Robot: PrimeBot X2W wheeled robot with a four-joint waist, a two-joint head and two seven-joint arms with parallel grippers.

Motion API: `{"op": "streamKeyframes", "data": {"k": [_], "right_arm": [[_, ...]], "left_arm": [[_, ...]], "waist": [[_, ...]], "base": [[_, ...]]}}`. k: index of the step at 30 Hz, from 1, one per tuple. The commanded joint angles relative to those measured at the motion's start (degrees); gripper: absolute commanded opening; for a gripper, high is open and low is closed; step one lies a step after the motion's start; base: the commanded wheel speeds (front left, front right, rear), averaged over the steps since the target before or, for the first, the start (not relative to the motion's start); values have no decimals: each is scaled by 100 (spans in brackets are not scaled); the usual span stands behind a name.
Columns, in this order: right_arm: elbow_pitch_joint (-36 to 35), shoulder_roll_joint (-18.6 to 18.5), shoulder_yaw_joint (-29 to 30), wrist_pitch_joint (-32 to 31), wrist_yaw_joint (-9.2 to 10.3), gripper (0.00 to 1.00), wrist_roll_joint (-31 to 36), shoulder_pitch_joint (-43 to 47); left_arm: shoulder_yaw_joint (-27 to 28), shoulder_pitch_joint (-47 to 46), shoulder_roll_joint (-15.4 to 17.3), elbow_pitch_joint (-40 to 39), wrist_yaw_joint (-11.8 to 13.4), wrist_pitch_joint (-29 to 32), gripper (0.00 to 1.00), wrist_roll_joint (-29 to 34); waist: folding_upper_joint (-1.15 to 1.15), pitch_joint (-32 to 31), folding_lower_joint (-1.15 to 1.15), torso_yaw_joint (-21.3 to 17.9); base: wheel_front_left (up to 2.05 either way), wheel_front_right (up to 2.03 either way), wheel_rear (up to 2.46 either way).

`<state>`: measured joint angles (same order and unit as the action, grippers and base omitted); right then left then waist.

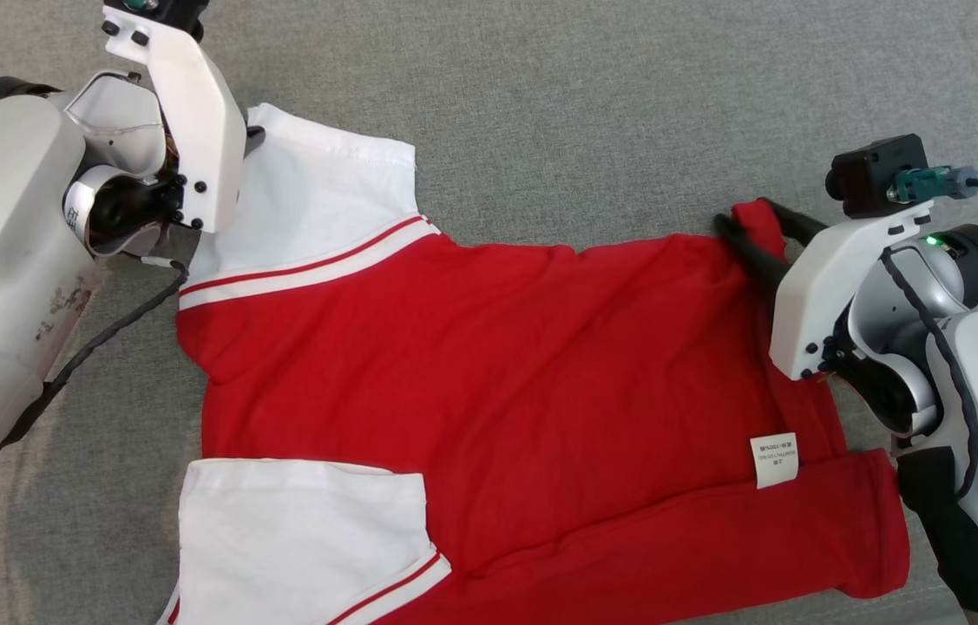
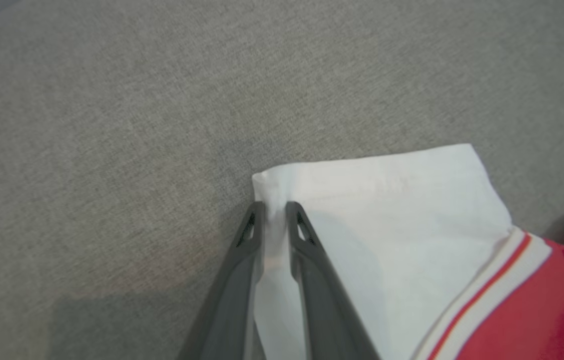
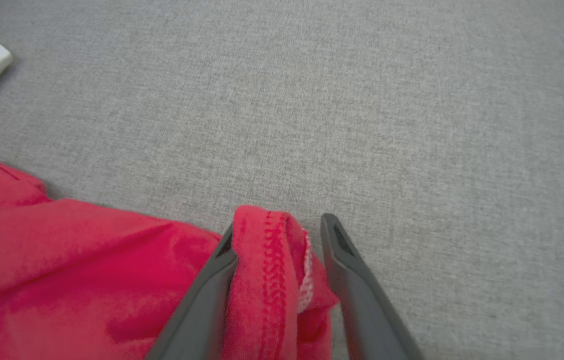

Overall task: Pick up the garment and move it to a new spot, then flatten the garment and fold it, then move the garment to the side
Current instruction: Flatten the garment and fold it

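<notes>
The garment is a red shirt with white sleeves, spread on a grey cloth surface. My left gripper is at the far left sleeve's corner, its two fingers drawn close with the edge of the white sleeve between them, not yet pinched. In the head view its white mount hides most of it. My right gripper is at the far right hem corner. In the right wrist view the right gripper straddles a raised fold of red hem. The left finger touches the fold and a gap remains at the right finger.
The grey cloth surface stretches beyond the shirt at the far side. A white care label lies on the shirt's near right part. A second white sleeve lies at the near left. Black cables hang by both forearms.
</notes>
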<state>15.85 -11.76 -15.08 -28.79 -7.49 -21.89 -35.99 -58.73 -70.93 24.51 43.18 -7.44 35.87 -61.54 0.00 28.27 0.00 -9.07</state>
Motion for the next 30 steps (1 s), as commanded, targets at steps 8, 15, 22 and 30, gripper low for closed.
{"op": "streamKeyframes", "data": {"k": [8,15,22,30], "right_arm": [[-26,9,367,32,-2,0,204,232],[-36,83,985,2,-2,0,156,736],[18,187,1755,-2,-2,0,26,1174],[170,504,2341,-7,-2,0,-348,1401]], "left_arm": [[-272,105,104,-208,0,-312,0,-181],[-472,293,235,-329,-1,-530,0,-380],[-621,434,413,-389,0,-635,0,-514],[-801,599,517,-571,1,-691,0,-776]], "waist": [[0,-336,0,81],[0,-899,0,165],[0,-1288,0,264],[0,-1641,0,377]], "base": [[0,0,0],[0,0,0],[0,0,0],[0,0,0]]}}
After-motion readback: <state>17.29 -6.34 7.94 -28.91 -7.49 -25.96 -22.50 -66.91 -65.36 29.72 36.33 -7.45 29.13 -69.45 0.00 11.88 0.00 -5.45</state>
